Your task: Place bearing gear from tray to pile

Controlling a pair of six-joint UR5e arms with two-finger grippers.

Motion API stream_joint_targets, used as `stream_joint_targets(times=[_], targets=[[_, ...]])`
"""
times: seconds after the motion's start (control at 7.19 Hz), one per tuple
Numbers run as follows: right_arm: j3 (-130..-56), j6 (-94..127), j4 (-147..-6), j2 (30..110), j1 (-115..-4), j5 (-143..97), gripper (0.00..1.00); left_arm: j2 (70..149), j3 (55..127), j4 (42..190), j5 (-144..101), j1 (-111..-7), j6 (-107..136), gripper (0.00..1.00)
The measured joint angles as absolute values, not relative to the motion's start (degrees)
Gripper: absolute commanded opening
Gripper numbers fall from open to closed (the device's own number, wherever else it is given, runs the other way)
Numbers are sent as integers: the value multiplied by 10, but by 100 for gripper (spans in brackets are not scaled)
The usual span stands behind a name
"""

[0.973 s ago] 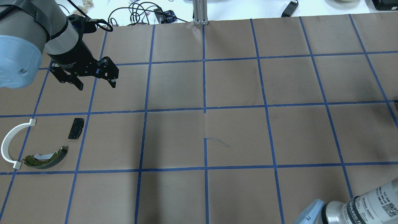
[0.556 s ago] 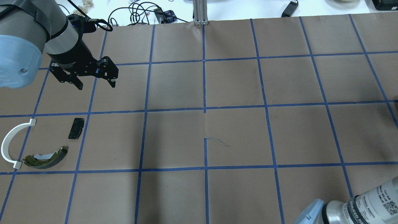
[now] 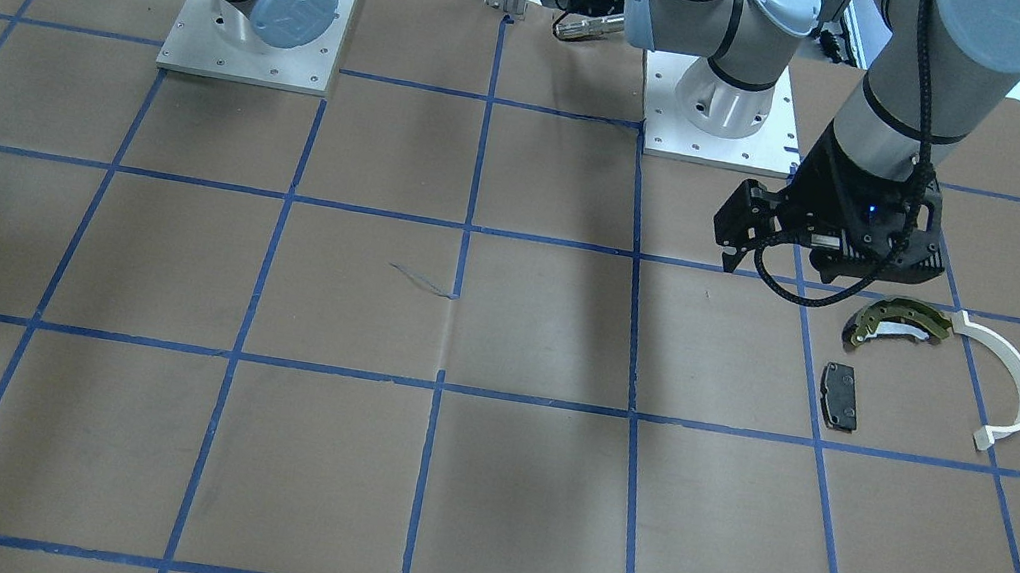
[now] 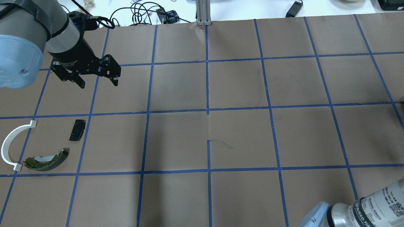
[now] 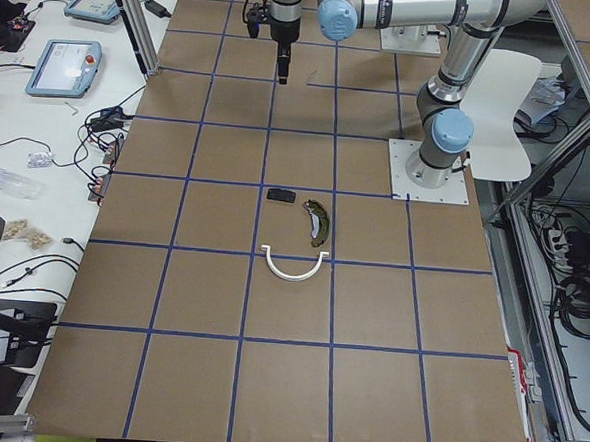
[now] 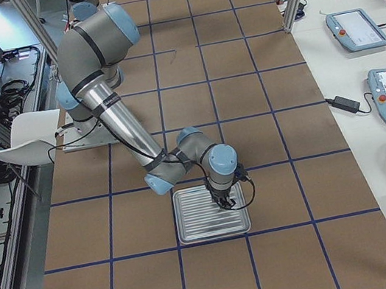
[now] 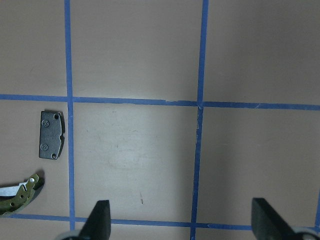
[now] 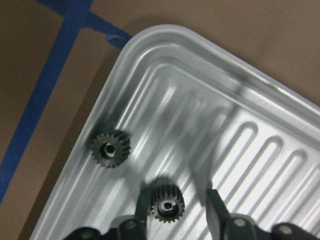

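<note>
**Right pincer closing around a gear in the tray, left pincer open near the pile**

The tray [image 6: 216, 235], silver with a ridged floor, lies on the worktop [image 4: 240, 138] near its right end, about midway between the two long edges. The right gripper [image 8: 179, 212] is lowered into one corner of the tray. Its two fingers [image 8: 216, 210] stand apart, but the pincer is closing. The bearing gear [image 8: 167, 205] lies flat on the tray floor between them, with its hole upward. The gear is very close to one finger and there is a clear gap to the other. Whether the near finger touches it, I cannot tell. A second gear [image 8: 110, 150], also flat, lies nearer to the rounded rim of the same corner, apart from the first gear and outside the fingers.

The pile [image 4: 47, 161] is in the left half of the worktop, well away from the left end edge and well apart from the tray. It has three parts. An olive-yellow brake shoe [image 3: 899, 322] lies next to a white plastic arc [image 3: 1011, 387], which is on the shoe's left-end side. One tip of the arc comes very close to the shoe, and I cannot tell if they touch. A small black pad [image 3: 841, 395] lies apart from both.

The left gripper [image 4: 98, 84] hangs above bare brown paper near the pile, on its side toward the right end. Its fingers are wide apart and grasp nothing.
</note>
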State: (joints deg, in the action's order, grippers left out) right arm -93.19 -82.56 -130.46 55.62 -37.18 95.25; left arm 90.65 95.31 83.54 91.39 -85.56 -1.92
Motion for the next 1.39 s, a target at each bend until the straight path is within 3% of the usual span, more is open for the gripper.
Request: stream_joint_targets(times=[0.28,0.56,0.83,1.11,1.39], targets=[[-934,-821,-1307,556,-372,954,0,908,952,836,915,-855,-19,100],[-934,-794,-1295,572,-375,976,0,907,956,837,912,-855,-19,100],[-937,-668,-1207,653,-418,1008,0,903,957,842,913,-856,-19,100],[-940,-498,-1113,720,-527,1015,0,894,957,855,913,-858,-18,100],[-943,-270,-1062,736,-700,1010,0,894,957,862,914,-857,-18,100]])
